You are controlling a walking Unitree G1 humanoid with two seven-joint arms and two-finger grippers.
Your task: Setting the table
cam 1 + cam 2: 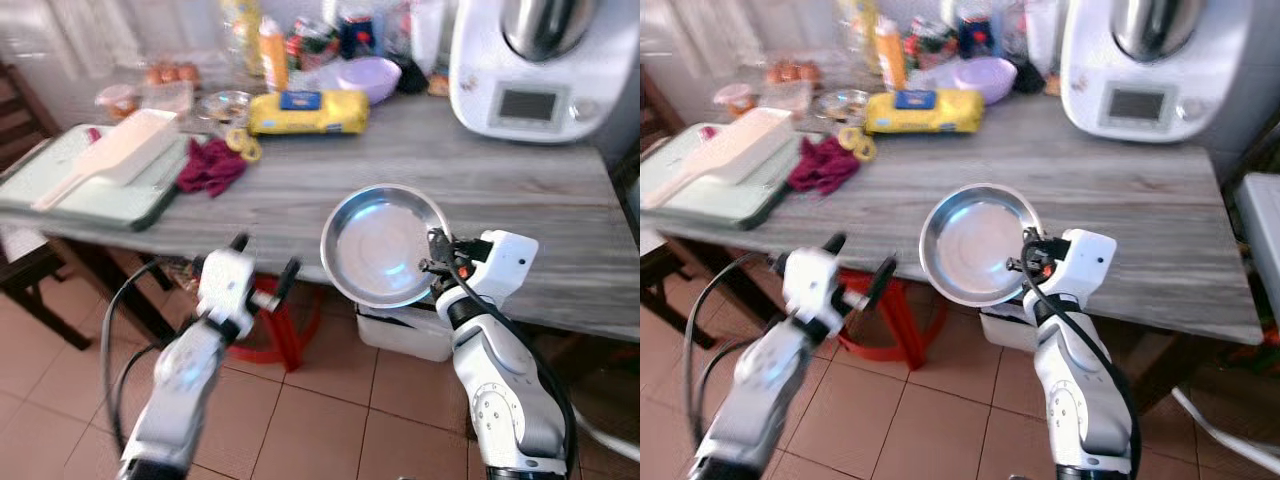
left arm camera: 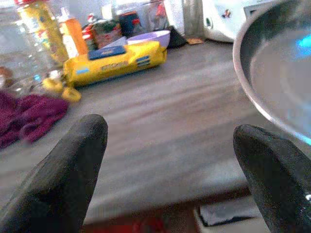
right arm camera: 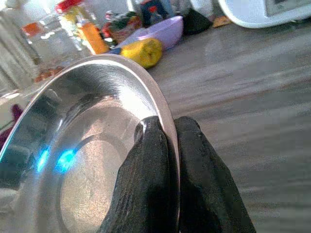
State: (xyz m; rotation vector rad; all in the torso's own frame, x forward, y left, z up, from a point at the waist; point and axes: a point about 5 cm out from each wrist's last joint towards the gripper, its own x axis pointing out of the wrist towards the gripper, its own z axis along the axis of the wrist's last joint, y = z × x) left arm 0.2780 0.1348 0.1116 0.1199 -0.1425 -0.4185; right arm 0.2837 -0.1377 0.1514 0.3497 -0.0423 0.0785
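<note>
Right gripper (image 1: 438, 262) pinching rim of steel plate (image 1: 383, 245), fingers (image 3: 146, 179) closed either side of the edge. Plate tilted, hollow face toward the camera, held at the near edge of grey table (image 1: 520, 210); bare tabletop beyond. Left gripper (image 1: 262, 262) spread wide, empty, just left of plate above the table edge.

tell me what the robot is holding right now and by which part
The right gripper holds the steel plate by its rim, fingers pinched on either side of the edge. The left gripper is open and holds nothing.
</note>
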